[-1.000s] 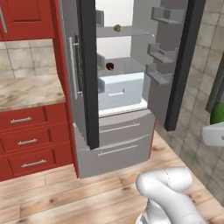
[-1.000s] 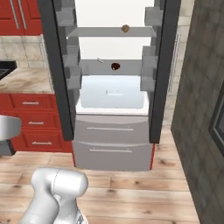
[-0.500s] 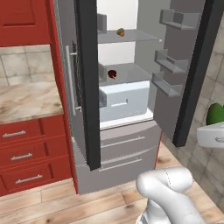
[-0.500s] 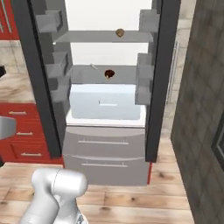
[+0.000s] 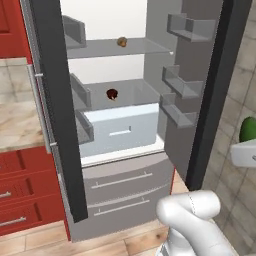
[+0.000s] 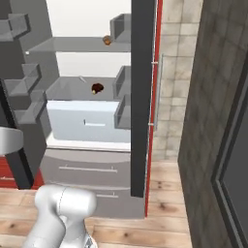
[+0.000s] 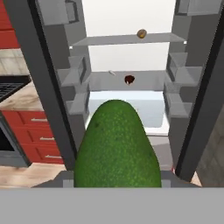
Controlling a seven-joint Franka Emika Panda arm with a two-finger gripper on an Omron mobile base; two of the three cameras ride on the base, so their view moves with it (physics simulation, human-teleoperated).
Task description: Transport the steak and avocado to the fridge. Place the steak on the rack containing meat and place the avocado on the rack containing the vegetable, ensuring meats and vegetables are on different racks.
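From the left base view the fridge (image 5: 125, 150) stands open, its dark grey doors swung wide to show the white interior. A small dark reddish-brown steak (image 5: 112, 94) lies on the rack containing meat (image 5: 120, 96), the grey glass shelf that tops the white drawer (image 5: 122, 130). Above it, a lighter orange-brown lump (image 5: 121, 42) sits on the rack containing the vegetable (image 5: 120, 48). The arm (image 5: 192, 220) rises white and rounded at the lower right, bent low in front of the fridge's grey lower drawers. From the right base view the same steak (image 6: 97, 88) and the lump (image 6: 107, 40) sit on their two shelves, one above the other, and the right-hand door's dark edge cuts down the middle of the scene; the arm (image 6: 60, 213) bulks at the lower left. In the hand view the avocado (image 7: 116, 146) looms large and close, dark green, pebbled and egg-shaped, upright, held in the gripper, whose fingers show on either side of the fruit, at its base. Beyond it the open fridge faces the hand squarely, steak (image 7: 129, 79) well ahead on the lower shelf.
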